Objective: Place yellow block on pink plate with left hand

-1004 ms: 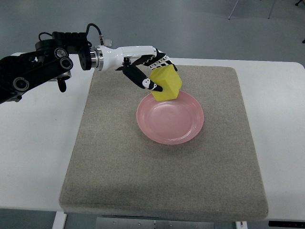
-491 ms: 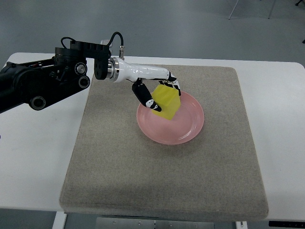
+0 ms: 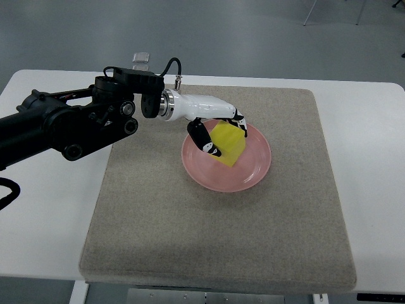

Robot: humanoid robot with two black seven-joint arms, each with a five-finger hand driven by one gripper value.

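The yellow block (image 3: 229, 144) sits inside the pink plate (image 3: 253, 171), in its upper middle part. My left hand (image 3: 221, 134) is over the plate and its fingers are closed around the block, the thumb (image 3: 204, 138) on the left side and the other fingers on the upper right. The left arm (image 3: 76, 123) reaches in from the left edge. I cannot tell whether the block rests on the plate's bottom or hangs just above it. The right arm is out of view.
The plate lies on a grey felt mat (image 3: 190, 240) that covers most of a white table (image 3: 44, 209). The mat's far edge runs just behind the hand.
The left hand has carried the yellow block from the plate's upper left rim down and right into the plate. The arm has reached further in from the left.
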